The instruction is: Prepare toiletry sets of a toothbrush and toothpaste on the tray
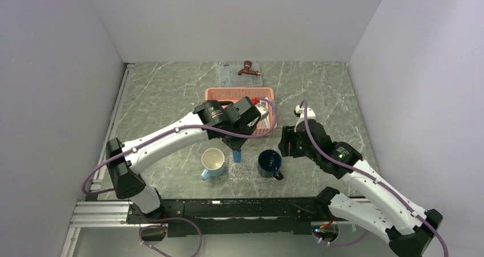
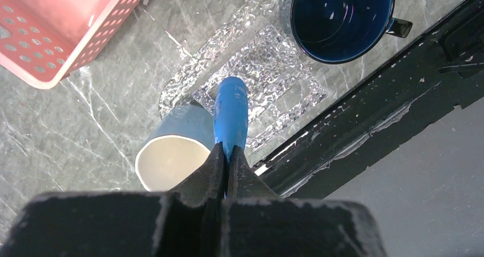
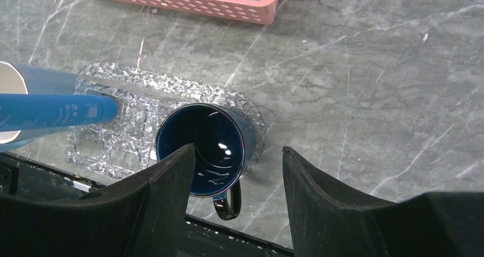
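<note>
My left gripper (image 2: 228,149) is shut on the flat end of a bright blue toothpaste tube (image 2: 231,115), holding it nose-down over the small clear tray (image 2: 285,68). The tube hangs between the two cups in the top view (image 1: 237,155) and enters the right wrist view (image 3: 57,111) from the left. The tray (image 1: 238,173) lies near the table's front edge and shows under the mugs in the right wrist view (image 3: 108,137). My right gripper (image 3: 238,151) is open and empty, above the dark blue mug's right side. No toothbrush shows clearly.
A light blue cup (image 1: 212,163) with a cream inside stands left of the tray, a dark blue mug (image 1: 269,163) on its right end. The pink lattice basket (image 1: 228,94) sits behind, partly hidden by my left arm. A larger clear tray (image 1: 228,74) with a brown tap (image 1: 248,68) is at the back.
</note>
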